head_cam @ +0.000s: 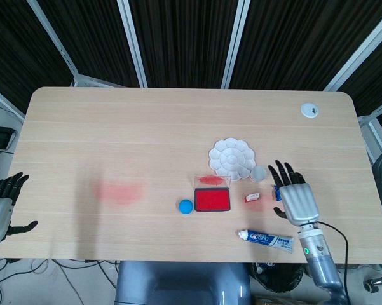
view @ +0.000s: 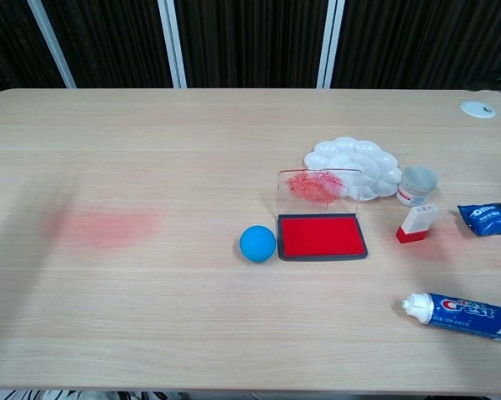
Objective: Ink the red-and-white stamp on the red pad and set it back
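The red-and-white stamp (head_cam: 253, 197) (view: 417, 223) stands on the table just right of the red ink pad (head_cam: 211, 201) (view: 322, 237), whose clear lid (view: 319, 187) is up and smeared red. My right hand (head_cam: 295, 197) hovers to the right of the stamp, fingers spread, holding nothing and apart from it; the chest view shows only its fingertips, at the right edge. My left hand (head_cam: 1, 202) hangs open off the table's left edge, far from everything.
A blue ball (head_cam: 186, 205) (view: 258, 243) lies left of the pad. A white palette (head_cam: 231, 157) (view: 354, 162) and a small grey cup (head_cam: 259, 173) (view: 417, 184) sit behind. A toothpaste tube (head_cam: 264, 238) (view: 458, 313) lies at the front, a blue packet (view: 488, 218) at the right. A red smear (view: 104, 227) marks the table's left.
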You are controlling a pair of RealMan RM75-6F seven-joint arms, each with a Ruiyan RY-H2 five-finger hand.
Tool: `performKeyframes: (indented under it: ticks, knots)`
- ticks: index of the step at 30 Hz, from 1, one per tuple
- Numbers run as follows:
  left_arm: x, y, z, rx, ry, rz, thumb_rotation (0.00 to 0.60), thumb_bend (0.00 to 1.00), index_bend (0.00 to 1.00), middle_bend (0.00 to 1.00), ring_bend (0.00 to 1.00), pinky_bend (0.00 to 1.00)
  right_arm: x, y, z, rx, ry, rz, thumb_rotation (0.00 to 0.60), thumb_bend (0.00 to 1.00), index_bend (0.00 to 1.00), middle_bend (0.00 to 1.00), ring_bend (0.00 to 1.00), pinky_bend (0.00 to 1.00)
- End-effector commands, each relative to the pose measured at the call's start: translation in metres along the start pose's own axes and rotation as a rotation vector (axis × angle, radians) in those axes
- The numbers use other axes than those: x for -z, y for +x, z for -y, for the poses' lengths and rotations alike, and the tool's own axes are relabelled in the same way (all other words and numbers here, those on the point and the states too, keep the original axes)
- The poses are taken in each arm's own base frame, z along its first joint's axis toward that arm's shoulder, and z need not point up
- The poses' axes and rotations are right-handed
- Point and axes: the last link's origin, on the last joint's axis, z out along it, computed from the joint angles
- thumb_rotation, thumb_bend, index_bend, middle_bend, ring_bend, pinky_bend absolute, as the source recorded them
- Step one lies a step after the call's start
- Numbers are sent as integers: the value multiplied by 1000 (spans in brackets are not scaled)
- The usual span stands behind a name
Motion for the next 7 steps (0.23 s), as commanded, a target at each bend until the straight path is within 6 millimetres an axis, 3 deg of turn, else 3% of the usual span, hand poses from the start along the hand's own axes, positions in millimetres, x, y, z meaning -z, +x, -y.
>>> performKeyframes:
  ticks: [1,7]
  knots:
    - [1,-1,0,-21,-15,-32,600,30,0,0,0,0,43,14,-46,20,-34,-57,600,92,0,0,0,208]
    - [1,-2,0,-54,-18,-61,600,30,0,0,0,0,67,15,-70,6,-40,-105,600,75,0,0,0,199]
